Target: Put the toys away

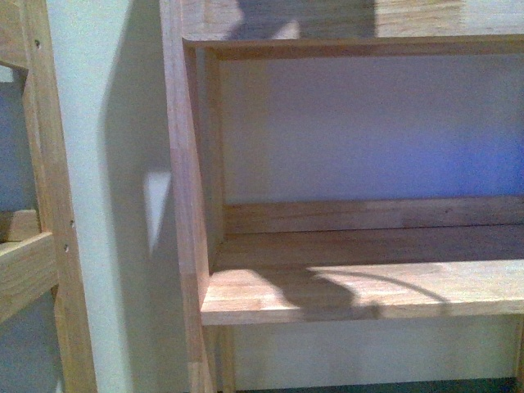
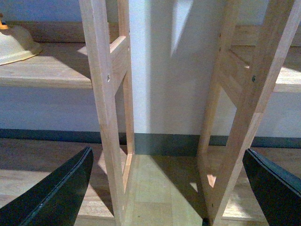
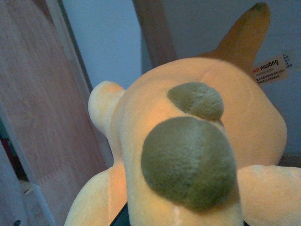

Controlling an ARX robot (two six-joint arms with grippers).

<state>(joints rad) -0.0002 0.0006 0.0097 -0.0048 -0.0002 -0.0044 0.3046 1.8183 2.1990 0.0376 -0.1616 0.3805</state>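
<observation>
In the front view only furniture is seen: one pale wooden shelf unit (image 1: pixel 360 278) with a bare board lit by a patch of sun, and, at nine o'clock, the frame of a second wooden rack (image 1: pixel 41 246) against the white wall (image 1: pixel 123 205). Neither arm and no toy is shown there.

The soft orange-yellow plush animal (image 3: pixel 197 141) is shown by the right wrist view alone, where the frame is nearly filled by its plump body. Two olive-green round patches (image 3: pixel 188 162) are counted on it, with one pointed tuft at one o'clock and one white sewn label (image 3: pixel 270 69) at two o'clock. The toy is held right up against the camera; the right claw itself is hidden behind it, so it cannot be told whether it is pinched.

In the left wrist view the left gripper (image 2: pixel 164 188) is seen spread wide, two black fingers (image 2: pixel 56 193) apart with nothing between. Four rack uprights are counted beyond, and one cream rounded object (image 2: pixel 14 44) lies on a shelf at ten o'clock.
</observation>
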